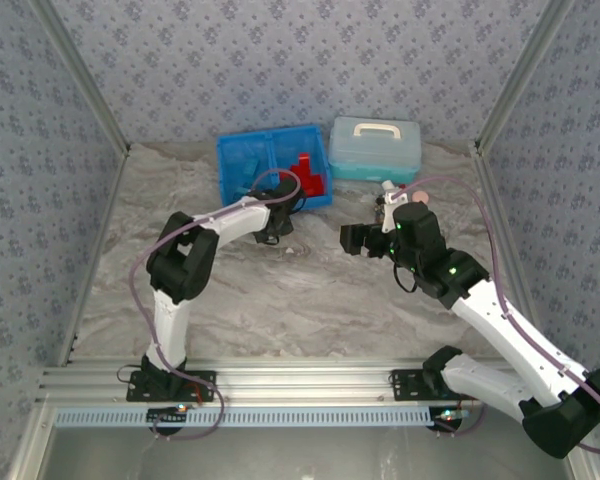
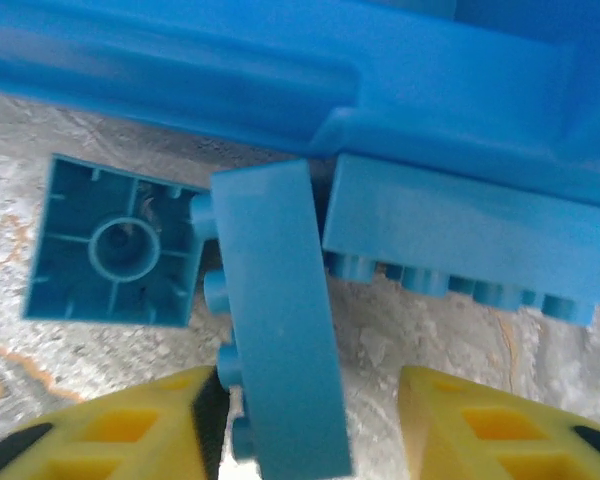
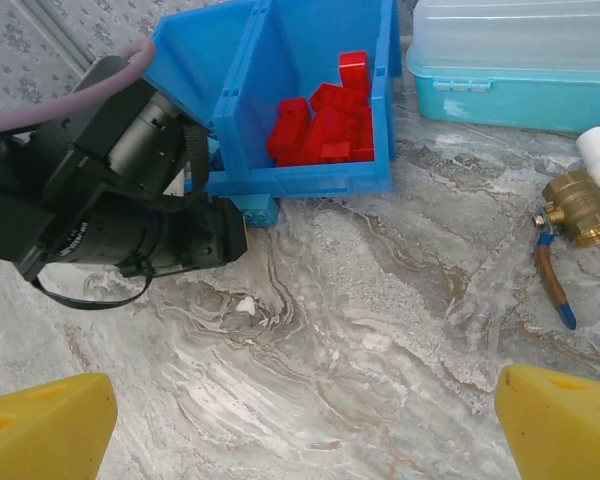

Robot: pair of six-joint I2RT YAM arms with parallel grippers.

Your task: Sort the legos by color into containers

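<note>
My left gripper [image 2: 302,400] is open down at the table, just in front of the blue tray [image 2: 280,70]. A light blue lego [image 2: 280,320] lies on its side between its yellow fingers [image 2: 110,430], close to the left one and clear of the right one. An upturned light blue lego [image 2: 115,245] lies to its left, and a long one [image 2: 460,235] rests against the tray wall. Several red legos [image 3: 325,130] fill the tray's right compartment [image 1: 308,178]. My right gripper [image 3: 305,420] hovers open over bare table, holding nothing.
A pale-blue lidded case [image 1: 375,147] stands right of the tray [image 1: 270,165]. A brass-and-white fitting [image 3: 580,210] with a blue-tipped lever lies at the right. The left arm's black wrist [image 3: 110,200] sits in front of the tray.
</note>
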